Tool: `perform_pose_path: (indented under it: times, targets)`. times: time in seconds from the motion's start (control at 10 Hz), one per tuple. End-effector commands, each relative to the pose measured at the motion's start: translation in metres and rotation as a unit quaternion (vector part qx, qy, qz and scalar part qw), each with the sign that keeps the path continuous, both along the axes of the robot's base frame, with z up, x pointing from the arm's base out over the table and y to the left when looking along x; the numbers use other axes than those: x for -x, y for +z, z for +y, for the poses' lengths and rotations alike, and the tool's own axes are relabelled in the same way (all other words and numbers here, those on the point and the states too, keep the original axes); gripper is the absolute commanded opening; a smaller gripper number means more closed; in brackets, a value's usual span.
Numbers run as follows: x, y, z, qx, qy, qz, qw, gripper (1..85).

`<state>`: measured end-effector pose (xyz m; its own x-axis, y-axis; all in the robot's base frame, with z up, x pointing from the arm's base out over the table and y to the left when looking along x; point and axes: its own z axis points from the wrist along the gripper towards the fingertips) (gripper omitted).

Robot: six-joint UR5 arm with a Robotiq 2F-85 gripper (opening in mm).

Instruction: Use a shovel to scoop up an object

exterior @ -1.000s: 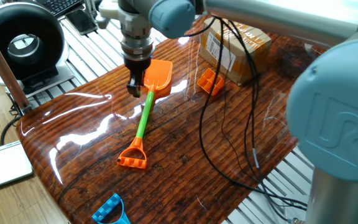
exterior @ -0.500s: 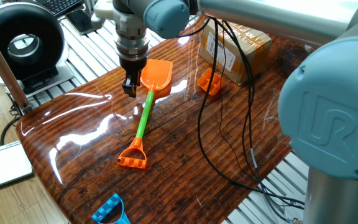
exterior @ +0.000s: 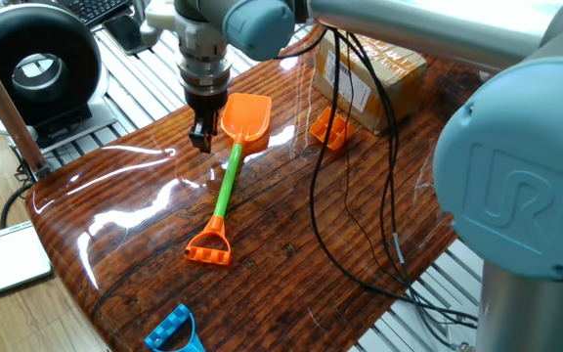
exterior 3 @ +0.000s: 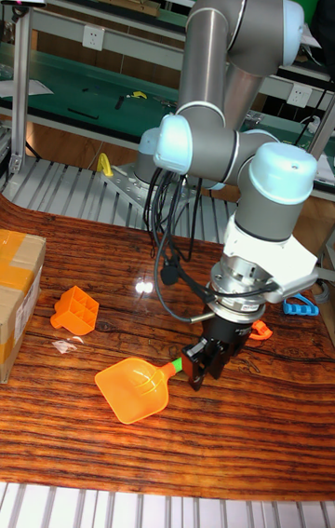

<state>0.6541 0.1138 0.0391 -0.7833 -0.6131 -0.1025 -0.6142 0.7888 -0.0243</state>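
The shovel lies flat on the wooden table, with its orange blade (exterior: pixel 246 117) at the far end, its green shaft (exterior: pixel 228 181) in the middle and its orange loop end (exterior: pixel 209 246) nearest. My gripper (exterior: pixel 201 137) points down just left of where blade meets shaft. It is open and holds nothing. In the tall fixed view the gripper (exterior 3: pixel 207 365) covers most of the shaft, leaving the blade (exterior 3: pixel 135 388) and a green stub (exterior 3: pixel 177 365) showing. The object, a small orange gridded block (exterior: pixel 330 129) (exterior 3: pixel 74 311), sits right of the blade and apart from it.
A brown cardboard box (exterior: pixel 369 73) (exterior 3: pixel 19 281) stands behind the block. A small blue toy (exterior: pixel 174 330) lies at the near table edge. Black cables (exterior: pixel 360 196) hang from the arm over the table's right half. A black round device (exterior: pixel 35 68) stands off the table's left.
My gripper has shifted a little left and away from the shovel's shaft. The shovel and the block have not moved.
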Motion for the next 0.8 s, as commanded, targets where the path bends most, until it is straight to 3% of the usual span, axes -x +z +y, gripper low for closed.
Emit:
perform_pose_path:
  times: [0.0, 0.7]
  targets:
    - [0.002, -0.012, -0.011, -0.005, -0.004, -0.005, 1.0000, 44.0]
    - [0.031, -0.021, -0.040, 0.001, 0.011, -0.005, 0.9999, 45.0]
